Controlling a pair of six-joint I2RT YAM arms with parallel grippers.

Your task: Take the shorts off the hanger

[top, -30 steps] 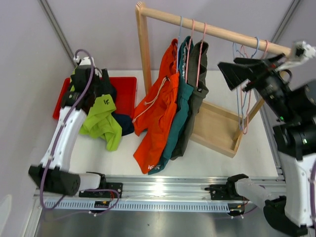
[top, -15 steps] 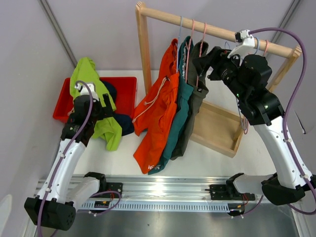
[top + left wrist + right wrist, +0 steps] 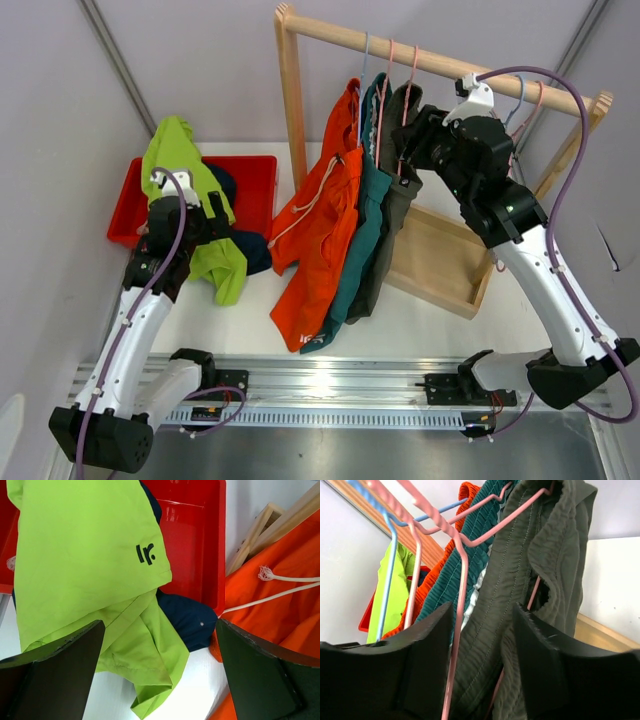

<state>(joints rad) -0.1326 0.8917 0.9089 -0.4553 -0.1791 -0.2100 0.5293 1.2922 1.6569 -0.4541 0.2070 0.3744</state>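
Observation:
Orange shorts [image 3: 322, 225] with a white drawstring, teal shorts [image 3: 362, 235] and dark grey shorts [image 3: 400, 190] hang on blue and pink hangers from the wooden rail. Lime green shorts [image 3: 178, 150] lie draped over the red bin [image 3: 258, 185], with navy shorts [image 3: 250, 250] beside them. My right gripper [image 3: 408, 140] is open, its jaws either side of the dark grey waistband [image 3: 520, 570] and a pink hanger wire [image 3: 459, 585]. My left gripper [image 3: 190, 235] is open and empty above the lime shorts [image 3: 90, 565] and navy shorts [image 3: 186, 621].
The wooden rack's upright post [image 3: 291, 100] stands between the bin and the hanging shorts. Its box base [image 3: 445, 262] lies at the right. Empty blue and pink hangers [image 3: 515, 100] hang at the rail's right end. Grey walls close in on both sides.
My right arm has swung in from the far right to the dark grey shorts' waistband. My left arm has pulled back from the bin, uncovering the lime shorts.

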